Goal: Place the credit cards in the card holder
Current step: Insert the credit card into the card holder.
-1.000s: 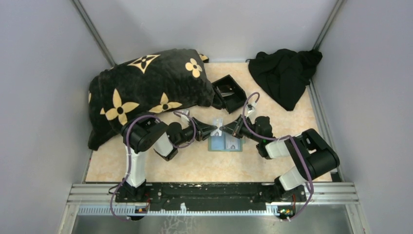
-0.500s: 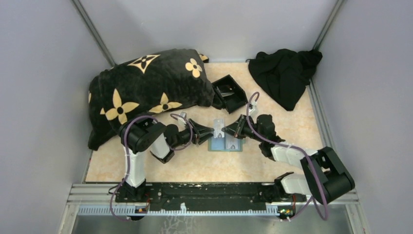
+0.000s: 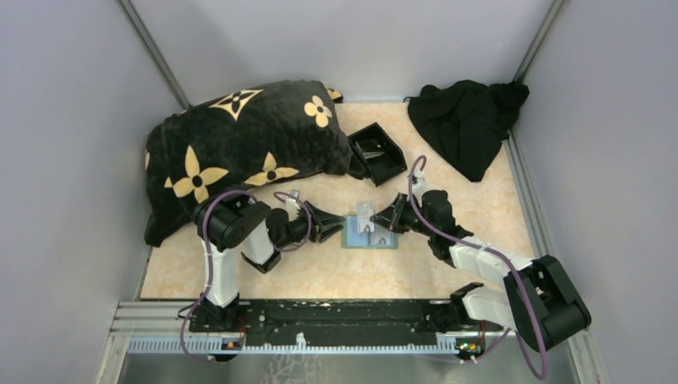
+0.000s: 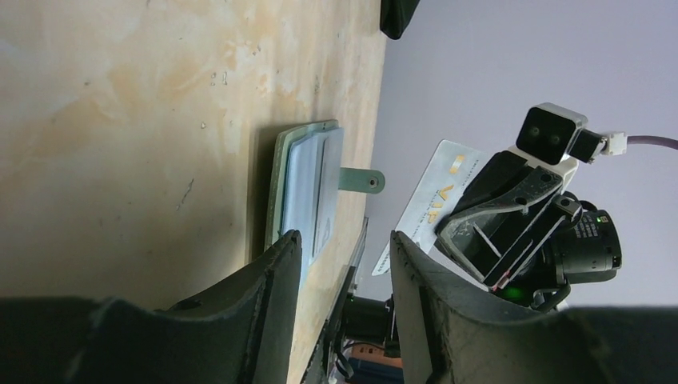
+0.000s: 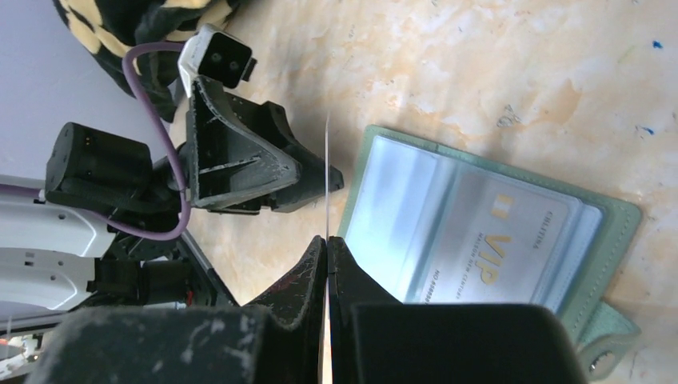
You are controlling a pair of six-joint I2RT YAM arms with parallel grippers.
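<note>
The card holder [image 3: 380,238] lies open and flat on the table [image 3: 320,272], approx. in the middle, clear pockets facing up. A second card [image 5: 488,240], pale w/ gold "VIP" print, already sits inside a pocket. The small strap tab [image 4: 360,180] w/ a snap sticks out from the holder's edge.

The R gripper [image 5: 328,240] comes in from 3 o'clock of the holder. Its jaws are pressed together on a silver card [image 4: 432,196], the thin edge btw the fingers. This card also has "VIP" on it. It is raised and tilted over the 12 o'clock part of the holder. Whether its lower corner touches the holder, I cannot tell.

The L gripper [image 4: 344,240] is at 9 o'clock of the holder, just beside its edge and low near the table. Its jaws stand moderately apart w/ nothing btw them. It points toward the R gripper; the two tips are near but apart.

Other things, seen from the holder:
- black box [image 3: 377,152], open top, at 12 o'clock
- black pillow [image 3: 240,152] w/ gold flowers, at 10 o'clock
- black cloth [image 3: 468,124], at 1 o'clock, in the far corner
</note>
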